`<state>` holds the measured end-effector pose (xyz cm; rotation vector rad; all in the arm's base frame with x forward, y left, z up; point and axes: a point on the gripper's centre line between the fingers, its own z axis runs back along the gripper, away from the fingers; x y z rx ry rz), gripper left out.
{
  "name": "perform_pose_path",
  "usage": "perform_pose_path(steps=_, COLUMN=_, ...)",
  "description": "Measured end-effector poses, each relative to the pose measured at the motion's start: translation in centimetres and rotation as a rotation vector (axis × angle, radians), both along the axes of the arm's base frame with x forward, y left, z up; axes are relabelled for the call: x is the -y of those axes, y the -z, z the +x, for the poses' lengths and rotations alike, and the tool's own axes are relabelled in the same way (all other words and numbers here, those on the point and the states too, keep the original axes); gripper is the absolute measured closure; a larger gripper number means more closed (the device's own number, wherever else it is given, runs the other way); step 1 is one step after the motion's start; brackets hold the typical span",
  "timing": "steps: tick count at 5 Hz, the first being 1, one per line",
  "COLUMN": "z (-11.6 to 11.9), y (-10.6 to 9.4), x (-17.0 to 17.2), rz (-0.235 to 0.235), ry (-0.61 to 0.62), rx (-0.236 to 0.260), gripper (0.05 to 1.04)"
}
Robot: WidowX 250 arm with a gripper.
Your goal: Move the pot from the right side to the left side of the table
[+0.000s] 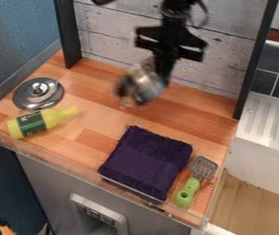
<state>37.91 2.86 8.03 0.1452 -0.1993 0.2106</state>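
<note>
A transparent rim (62,161) bounds the front edge of the counter (93,121); a plank wall (228,50) bounds the rear. Wood surface extends between the bottle (35,123) and the folded towel (147,160). The arm (174,27) hangs from the top edge, gripper (161,77) downward, closed on the pot (145,87). The pot, silver and blurred, is tilted near the rear wall, around mid-counter.

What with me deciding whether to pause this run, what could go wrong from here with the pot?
The pot hangs from the gripper above the table and looks tilted, so it might slip or land on its side. Set down too near the lid, it could knock it. The bottle lies on its side just in front of the lid, so a bump might roll it.
</note>
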Motion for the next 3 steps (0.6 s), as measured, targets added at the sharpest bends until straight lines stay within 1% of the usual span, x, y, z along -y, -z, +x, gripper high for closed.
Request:
perform_pose_path(steps=1, z=0.9, y=-1.1, x=-3.1, rz=0.068, ry=-0.022, rx=0.027, gripper=1.028)
perform_pose_path(steps=3, z=1.0, y=1.0, x=-9.0, rz=0.13, ry=-0.119, rx=-0.021, gripper=1.029)
